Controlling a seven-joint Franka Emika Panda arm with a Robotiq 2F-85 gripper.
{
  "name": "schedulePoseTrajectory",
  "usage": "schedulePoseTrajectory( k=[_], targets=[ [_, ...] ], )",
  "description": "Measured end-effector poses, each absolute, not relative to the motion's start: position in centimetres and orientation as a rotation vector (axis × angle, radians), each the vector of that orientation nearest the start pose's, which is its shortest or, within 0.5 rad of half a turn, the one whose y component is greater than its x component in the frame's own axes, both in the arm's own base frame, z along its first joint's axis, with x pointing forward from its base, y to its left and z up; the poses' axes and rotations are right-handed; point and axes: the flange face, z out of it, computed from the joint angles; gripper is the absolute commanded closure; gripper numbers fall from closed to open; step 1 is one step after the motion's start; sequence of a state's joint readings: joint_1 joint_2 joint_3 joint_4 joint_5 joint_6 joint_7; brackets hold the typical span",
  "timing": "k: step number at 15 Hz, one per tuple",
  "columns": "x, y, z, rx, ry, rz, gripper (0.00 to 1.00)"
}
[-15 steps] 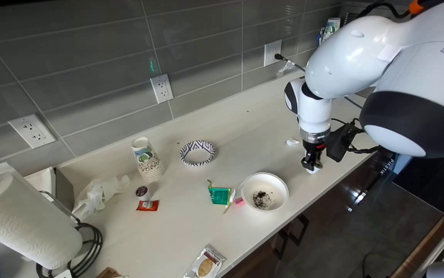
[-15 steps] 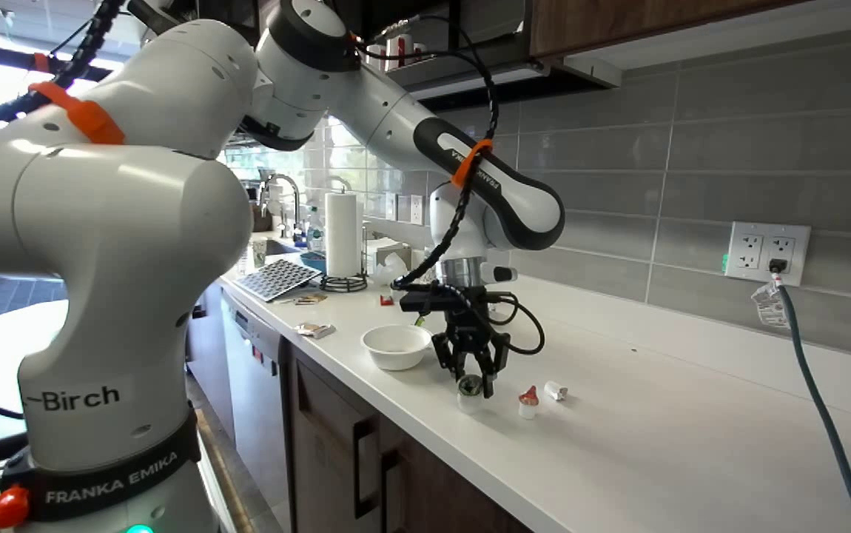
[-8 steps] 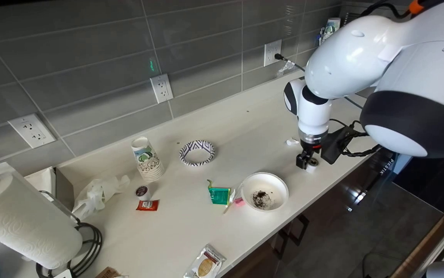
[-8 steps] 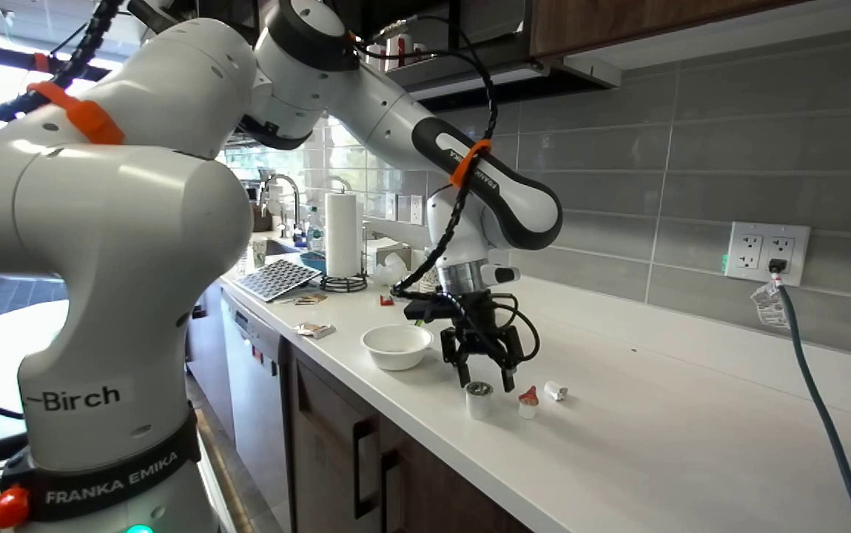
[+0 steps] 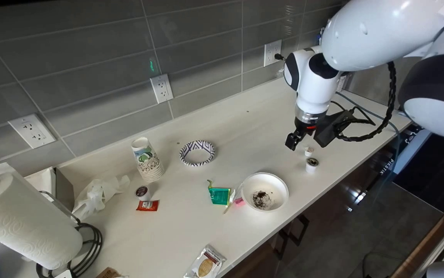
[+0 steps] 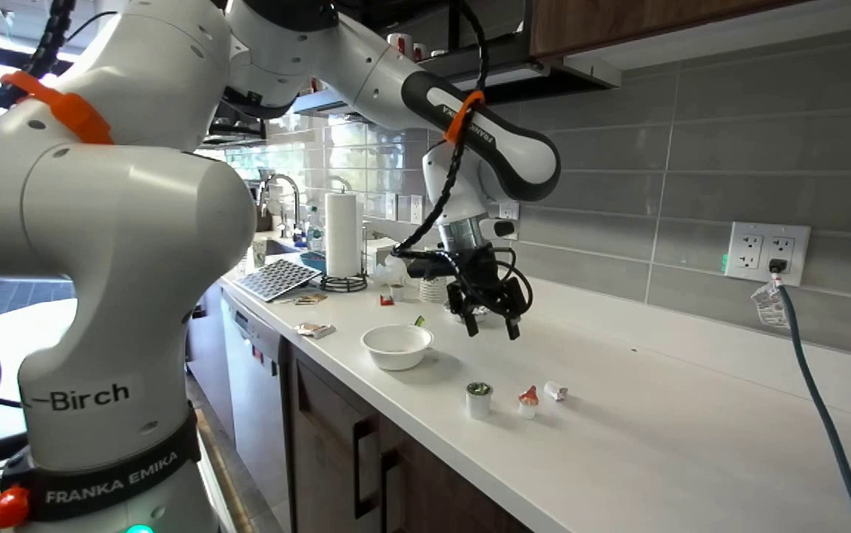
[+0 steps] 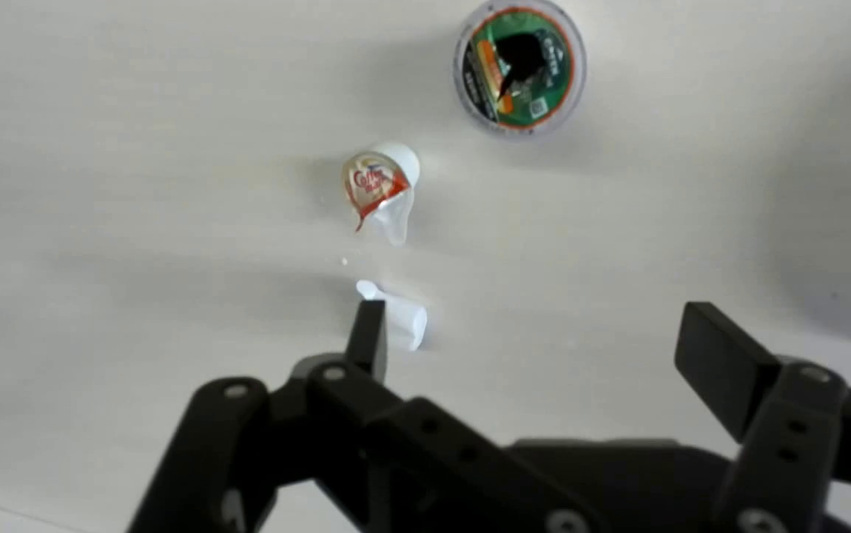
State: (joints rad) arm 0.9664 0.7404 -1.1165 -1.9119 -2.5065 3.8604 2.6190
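Note:
My gripper (image 7: 536, 333) stands open in the wrist view, its fingers wide apart with nothing between them. In both exterior views the gripper (image 6: 493, 327) hangs in the air above the white counter. Below it, a coffee pod (image 7: 520, 74) with a pierced green lid stands upright, apart from the fingers. Beside the pod is a small creamer cup (image 7: 377, 181) with its red and gold lid peeled back. A small white cup (image 7: 407, 320) lies on its side, partly hidden by the left-hand finger in the wrist view; in an exterior view this white cup (image 6: 556, 391) lies just right of the creamer.
A white bowl (image 5: 252, 186) holding dark grounds sits near the counter's front edge. Around it are a green packet (image 5: 220, 196), a patterned paper bowl (image 5: 209, 148), stacked paper cups (image 5: 147, 160), another pod (image 5: 142, 192), a red packet (image 5: 147, 206) and a paper towel roll (image 5: 25, 220).
A second ago the fingers were around the tilted coffee pod, low at the counter. They have opened, leaving it upright, and the gripper has risen away from it toward the wall.

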Motion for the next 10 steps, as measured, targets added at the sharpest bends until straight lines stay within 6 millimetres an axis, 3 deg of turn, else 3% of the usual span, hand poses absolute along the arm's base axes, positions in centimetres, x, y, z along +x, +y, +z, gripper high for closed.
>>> schedulePoseTrajectory(
  k=[6, 10],
  targets=[
    [46.9, 5.2, 33.7, -3.347, -0.135, -0.437, 0.0],
    [46.5, 5.5, 34.2, -3.338, -0.13, -0.444, 0.0]
  ],
)
